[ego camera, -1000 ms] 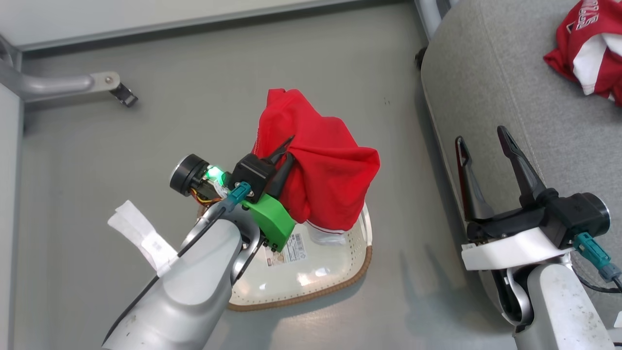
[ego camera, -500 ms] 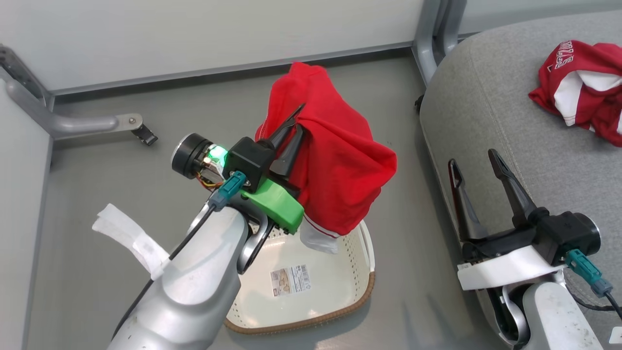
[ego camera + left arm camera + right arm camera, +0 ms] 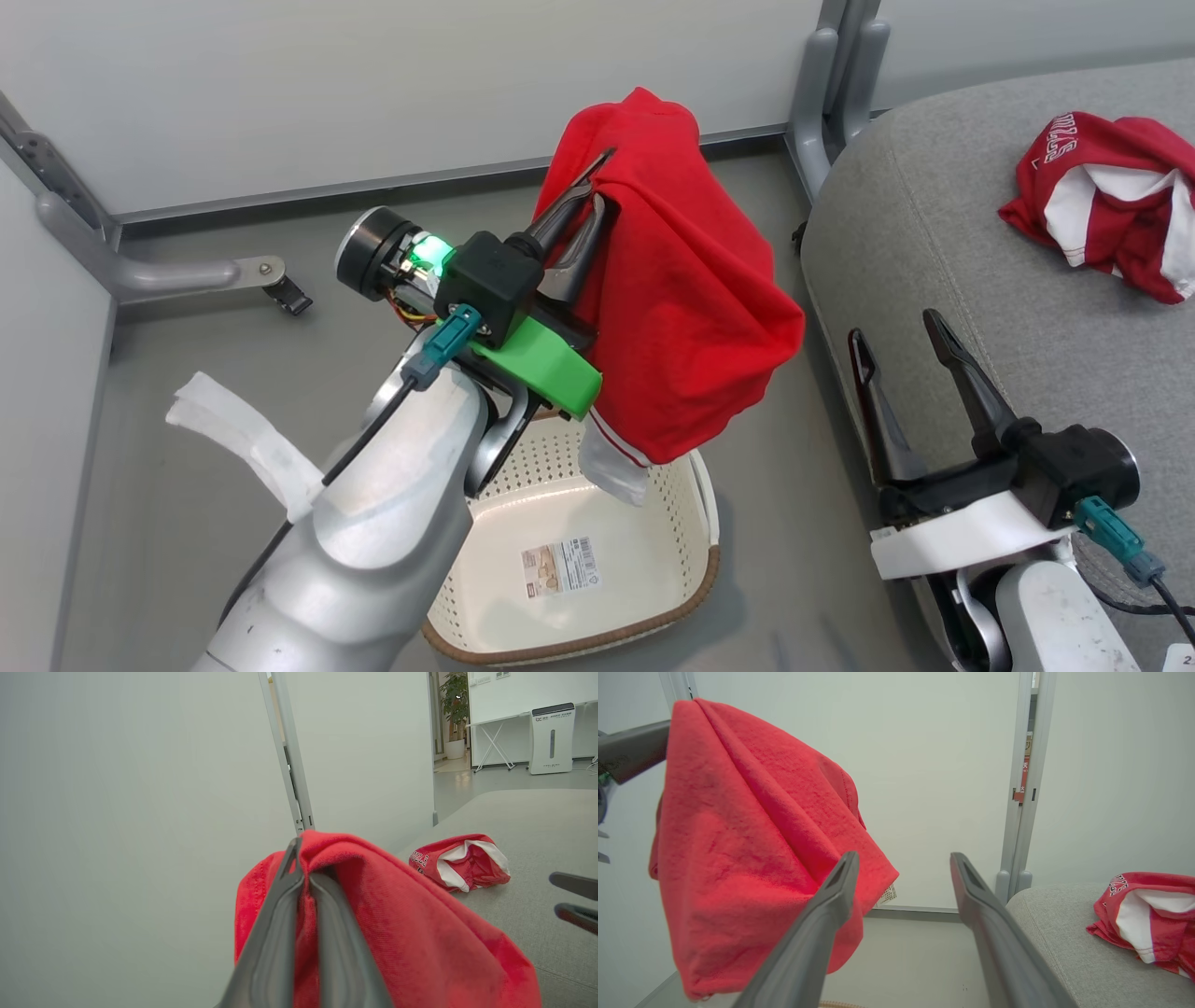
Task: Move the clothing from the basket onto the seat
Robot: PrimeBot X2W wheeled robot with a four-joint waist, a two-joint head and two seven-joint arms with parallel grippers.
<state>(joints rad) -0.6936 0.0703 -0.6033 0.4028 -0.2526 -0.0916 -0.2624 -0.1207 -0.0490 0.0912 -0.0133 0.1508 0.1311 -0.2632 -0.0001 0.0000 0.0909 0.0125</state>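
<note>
My left gripper [image 3: 602, 177] is shut on a red garment [image 3: 681, 289], which hangs free above the cream basket [image 3: 691, 495] on the floor. In the left wrist view the closed left gripper [image 3: 303, 858] pinches a fold of that red garment [image 3: 420, 942]. A second red and white garment [image 3: 1106, 201] lies crumpled on the grey seat [image 3: 934, 215] at the right. My right gripper [image 3: 894, 334] stands open beside the seat's edge, nothing between its fingers. The right wrist view has the hanging garment [image 3: 752, 844] left of the open right gripper [image 3: 903, 858].
A grey metal frame leg with a caster [image 3: 280, 280] sits on the floor at the left. A frame post [image 3: 831, 93] rises between the garment and the seat. White panels stand close behind and to the left. A white tape strip [image 3: 243, 448] trails off my left forearm.
My left gripper has lifted the red garment up out of the basket and toward the seat. The head view has tilted up. The right gripper stays open.
</note>
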